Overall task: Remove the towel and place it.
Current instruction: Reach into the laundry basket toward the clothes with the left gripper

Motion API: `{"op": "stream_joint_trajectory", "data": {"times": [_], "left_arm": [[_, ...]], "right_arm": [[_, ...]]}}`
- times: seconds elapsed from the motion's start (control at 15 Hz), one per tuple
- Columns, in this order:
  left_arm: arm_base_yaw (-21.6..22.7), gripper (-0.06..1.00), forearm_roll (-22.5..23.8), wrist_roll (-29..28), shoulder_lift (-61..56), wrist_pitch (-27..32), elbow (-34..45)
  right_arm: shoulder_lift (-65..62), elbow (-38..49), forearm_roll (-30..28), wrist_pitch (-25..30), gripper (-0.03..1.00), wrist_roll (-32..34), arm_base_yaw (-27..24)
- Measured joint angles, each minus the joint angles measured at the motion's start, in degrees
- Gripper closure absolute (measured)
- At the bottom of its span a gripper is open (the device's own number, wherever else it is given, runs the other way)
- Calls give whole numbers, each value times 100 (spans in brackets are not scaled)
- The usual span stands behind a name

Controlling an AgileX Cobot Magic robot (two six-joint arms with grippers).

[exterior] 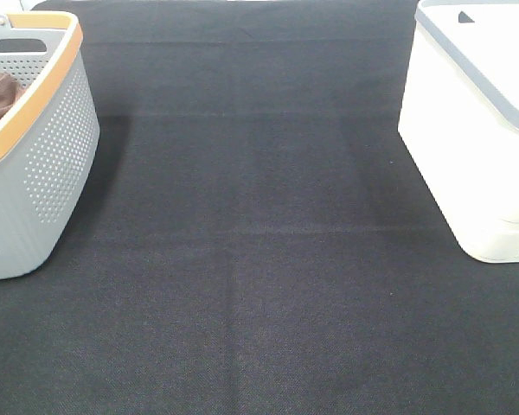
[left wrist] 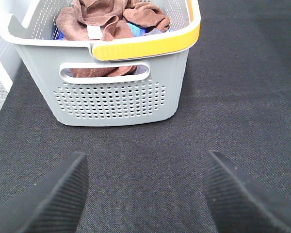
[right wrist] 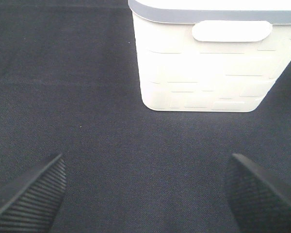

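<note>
Left gripper (left wrist: 145, 167): jaws part open and empty, both pads cut off by the frame; hung over black mat (left wrist: 233, 97), near grey basket (left wrist: 111, 104). Towel (left wrist: 80, 22): rust-brown, white tag (left wrist: 93, 33) showing, heaped inside the basket beside darker brown cloth (left wrist: 148, 14) and blue cloth (left wrist: 136, 30); its edges cannot be made out. Brown cloth is glimpsed through handle slot (left wrist: 104, 72). Right gripper (right wrist: 148, 167): jaws likewise apart and empty, faced toward white bin (right wrist: 208, 68), its inside hidden. Neither gripper is caught by the high camera, where basket and bin are cropped at opposite edges.
</note>
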Motion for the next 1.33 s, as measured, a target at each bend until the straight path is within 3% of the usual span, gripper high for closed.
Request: {"op": "stream_joint_trajectory", "data": {"times": [1.33], "left_arm": [[0,30,0,0,0,0,0]], "right_arm": [[0,0,0,0,13,0,0]]}}
